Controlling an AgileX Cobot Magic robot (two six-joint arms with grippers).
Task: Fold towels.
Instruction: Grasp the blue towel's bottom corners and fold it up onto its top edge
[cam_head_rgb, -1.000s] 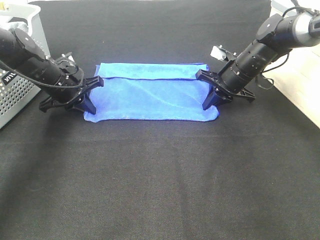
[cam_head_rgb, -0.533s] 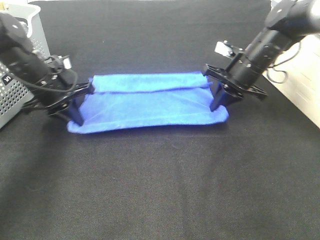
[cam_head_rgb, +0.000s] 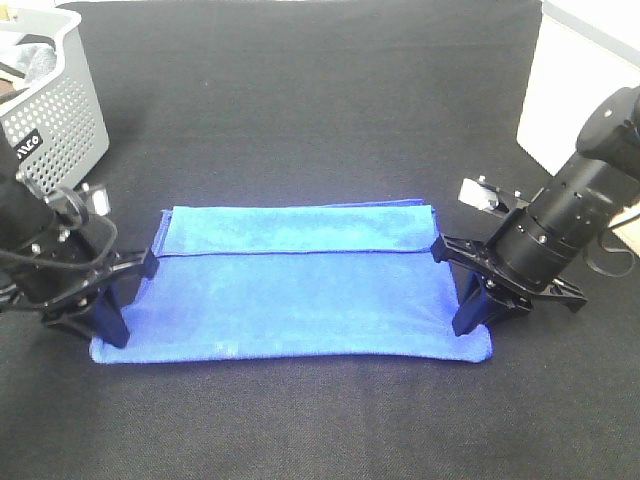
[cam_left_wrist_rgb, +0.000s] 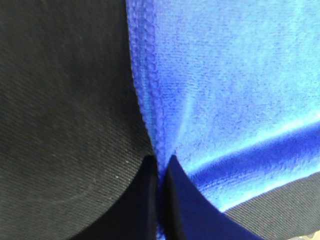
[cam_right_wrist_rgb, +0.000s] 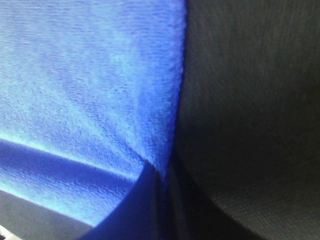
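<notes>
A blue towel (cam_head_rgb: 290, 290) lies stretched wide on the black cloth, with a folded-over band along its far edge. My left gripper (cam_head_rgb: 112, 325) is shut on the towel's left edge near the front corner. My right gripper (cam_head_rgb: 468, 318) is shut on the right edge near the front corner. In the left wrist view the fingers (cam_left_wrist_rgb: 150, 200) pinch the towel's hem (cam_left_wrist_rgb: 150, 100). In the right wrist view the fingers (cam_right_wrist_rgb: 150, 200) pinch the towel's edge (cam_right_wrist_rgb: 172, 100). The towel is taut between both grippers.
A grey perforated basket (cam_head_rgb: 50, 95) stands at the far left. A white surface (cam_head_rgb: 580, 90) borders the black cloth at the far right. Bare black cloth (cam_head_rgb: 300, 100) spreads beyond the towel and in front of it.
Both grippers have moved toward the front of the table and further apart, dragging the towel with them. The towel now lies nearer the front and is stretched wider and flatter.
</notes>
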